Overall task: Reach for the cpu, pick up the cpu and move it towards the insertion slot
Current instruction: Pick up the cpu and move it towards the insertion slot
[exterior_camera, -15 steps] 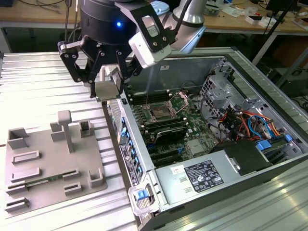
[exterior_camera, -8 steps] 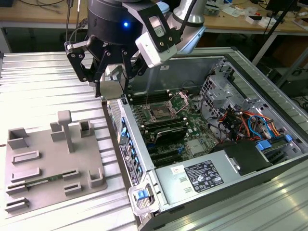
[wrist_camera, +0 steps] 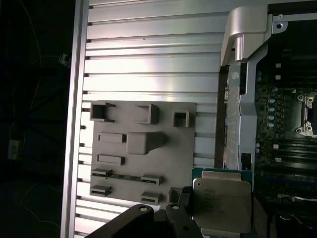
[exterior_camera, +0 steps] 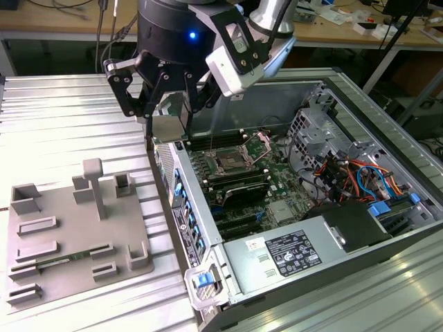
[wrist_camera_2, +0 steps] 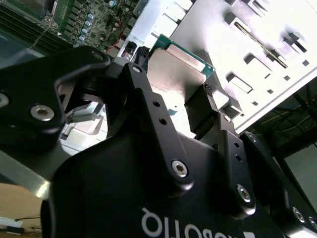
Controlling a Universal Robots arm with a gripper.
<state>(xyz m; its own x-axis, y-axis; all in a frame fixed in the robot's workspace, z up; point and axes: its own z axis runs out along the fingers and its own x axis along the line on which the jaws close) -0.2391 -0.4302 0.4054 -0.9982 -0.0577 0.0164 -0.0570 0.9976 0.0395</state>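
Gripper hangs over the left wall of the open computer case, fingers clenched on the cpu. The cpu is off every surface, at the case rim, between the grey plastic tray and the insertion slot. Open air separates the chip from the case edge. The case sits on a ribbed metal bench; a workshop desk stands behind it. In both wrist views the cpu shows its silvery lid; being square, it has no long axis.
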